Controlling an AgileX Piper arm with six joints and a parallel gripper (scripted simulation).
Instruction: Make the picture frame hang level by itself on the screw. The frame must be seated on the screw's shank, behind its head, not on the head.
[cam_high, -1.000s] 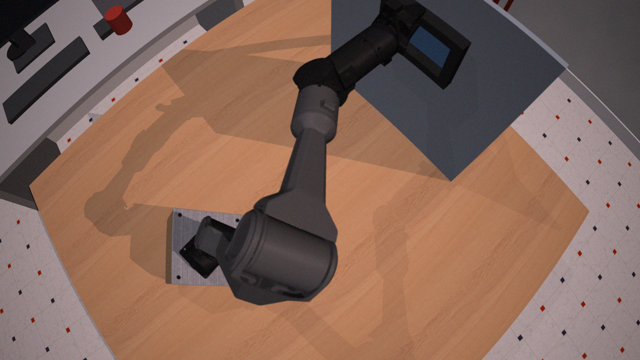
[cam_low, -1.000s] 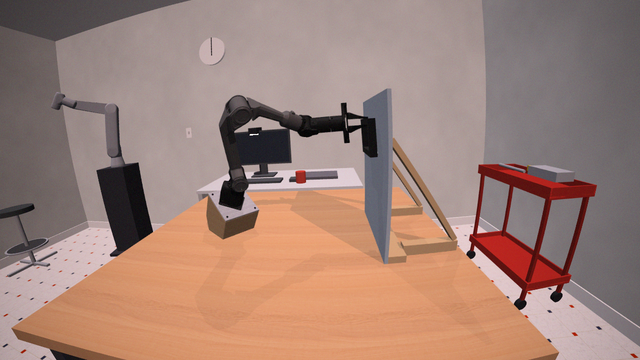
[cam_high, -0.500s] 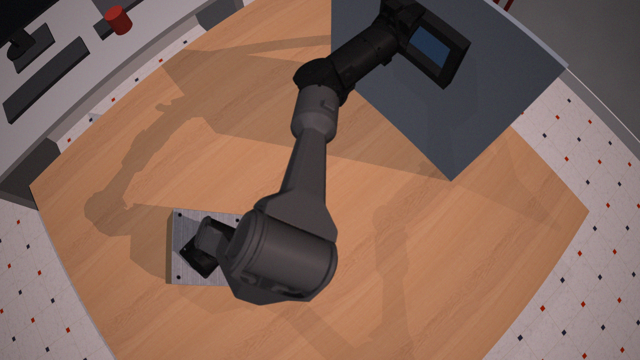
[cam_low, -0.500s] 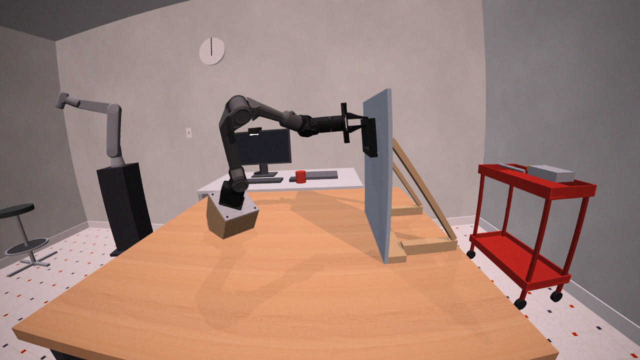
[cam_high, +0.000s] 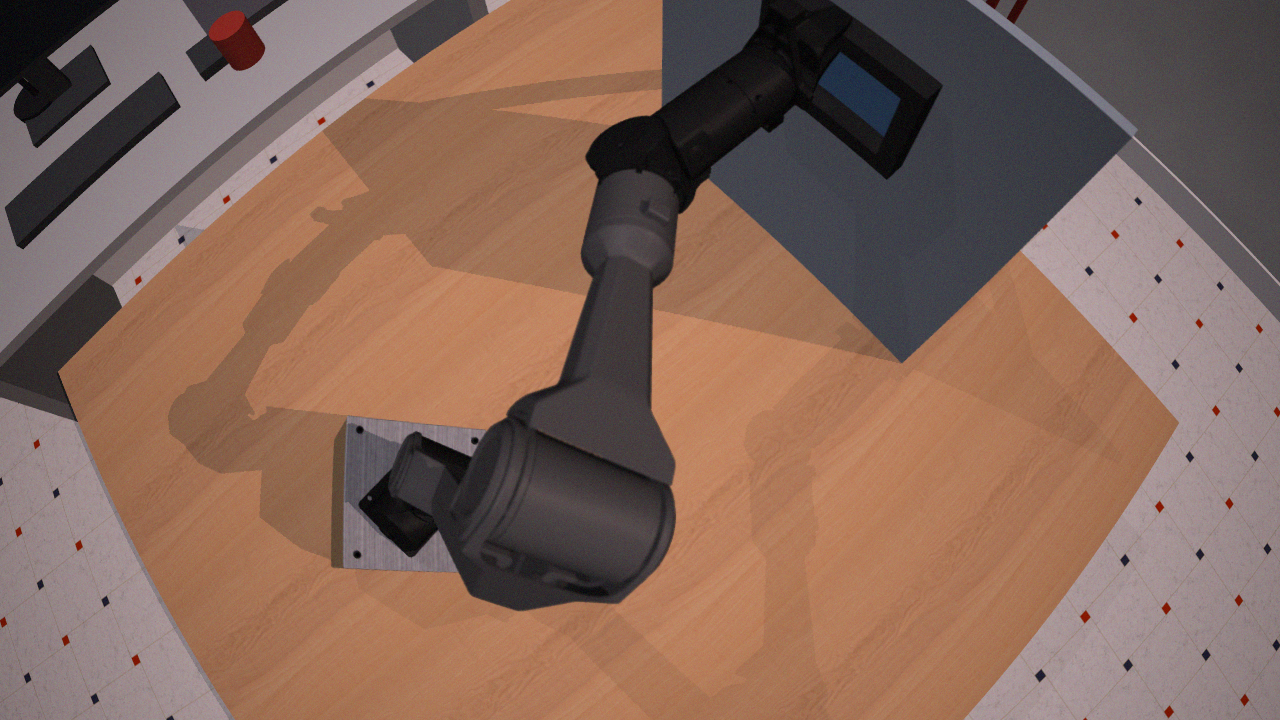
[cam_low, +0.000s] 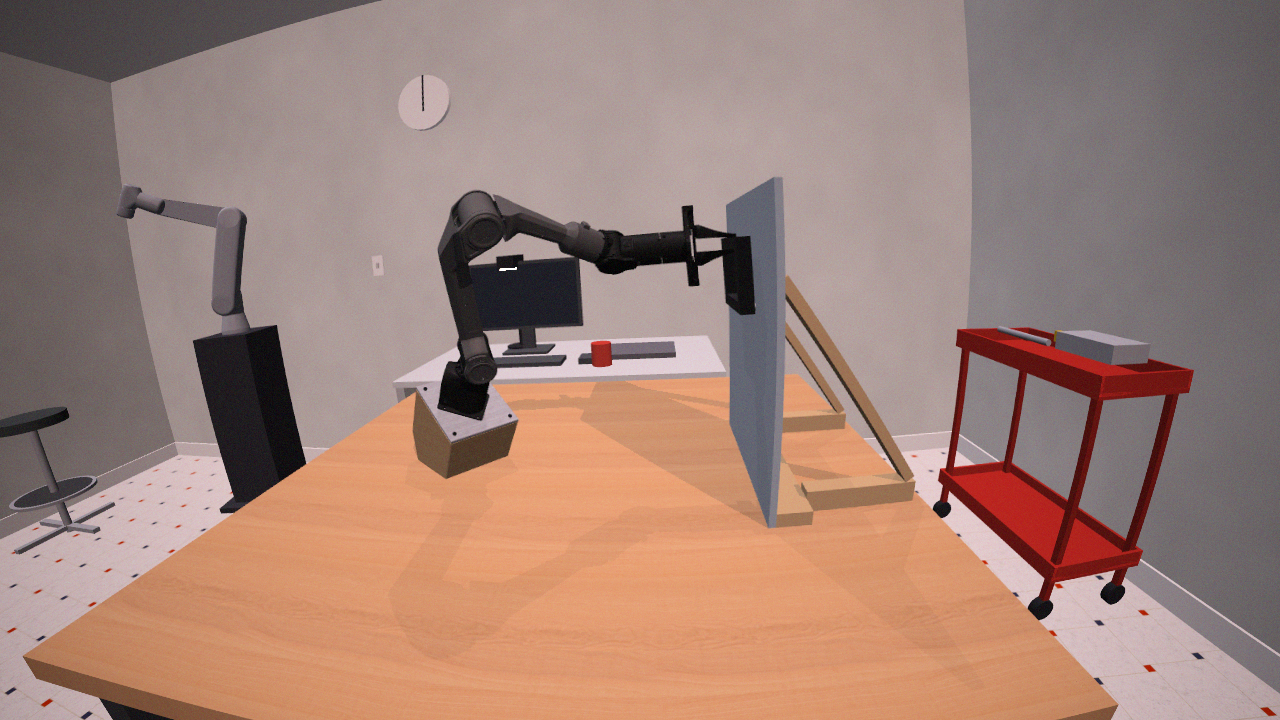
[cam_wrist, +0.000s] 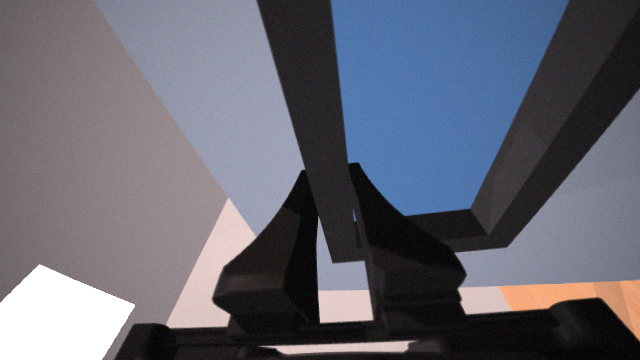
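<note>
One thing decides your next move, and you cannot see it: the screw is nowhere visible in any view, presumably hidden behind the picture frame (cam_low: 739, 274) where it meets the gray board (cam_low: 757, 376). Your gripper (cam_wrist: 334, 220) is clamped on the dark top bar of the frame, fingers pressing it from both sides, so the frame sits straight ahead of the wrist, out at the end of the nearly horizontal forearm. From the side view the frame is held high on the board's near face, close against it or touching; you cannot tell which, nor whether any weight already rests on the screw. From above, the frame's blue panel (cam_high: 859, 92) looks tilted relative to the board's edges, though the lens distorts that view, so don't trust it for level. The wrist view shows only the held bar, the blue panel and the lower corner; the frame's top edge is that held bar, and no hanger can be seen. Judge seating by how the frame behaves before you let go, not by sight.
</note>
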